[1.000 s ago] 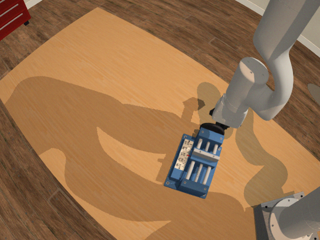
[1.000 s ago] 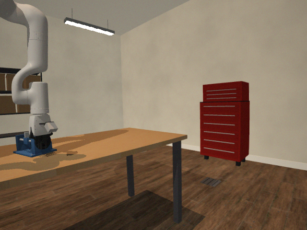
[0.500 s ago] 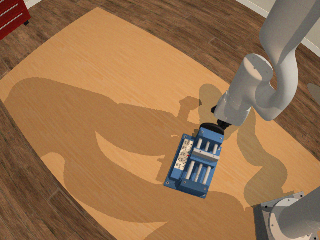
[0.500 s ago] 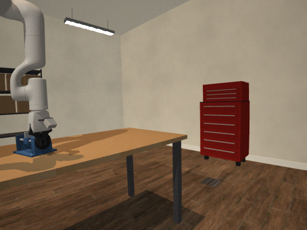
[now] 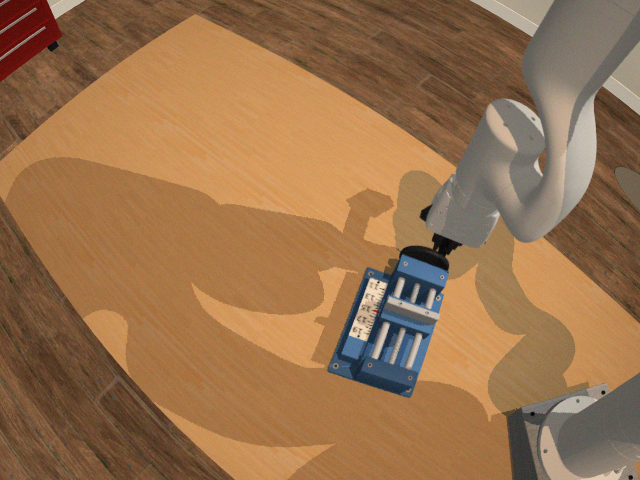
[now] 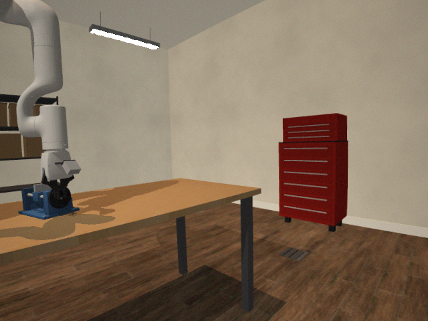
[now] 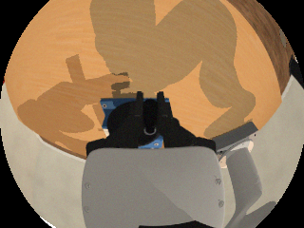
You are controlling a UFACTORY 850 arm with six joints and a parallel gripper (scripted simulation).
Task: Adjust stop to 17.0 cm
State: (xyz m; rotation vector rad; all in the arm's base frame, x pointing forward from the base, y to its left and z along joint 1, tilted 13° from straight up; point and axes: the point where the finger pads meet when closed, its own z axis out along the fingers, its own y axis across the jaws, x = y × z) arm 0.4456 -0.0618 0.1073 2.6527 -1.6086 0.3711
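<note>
the crank handle (image 7: pixel 150 110) of the handwheel (image 5: pixel 413 251) (image 6: pixel 55 200) (image 7: pixel 120 120) is being gripped by the gripper (image 5: pixel 442 250) (image 6: pixel 60 183) (image 7: pixel 149 100) right of the top view's centre, and smooth arcs are being called for, slowing as the stop (image 5: pixel 412 309) (image 6: pixel 41 187) nears seventeen.

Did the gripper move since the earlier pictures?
Yes, up: in the exterior view, the gripper is higher against the blue base plate.
</note>
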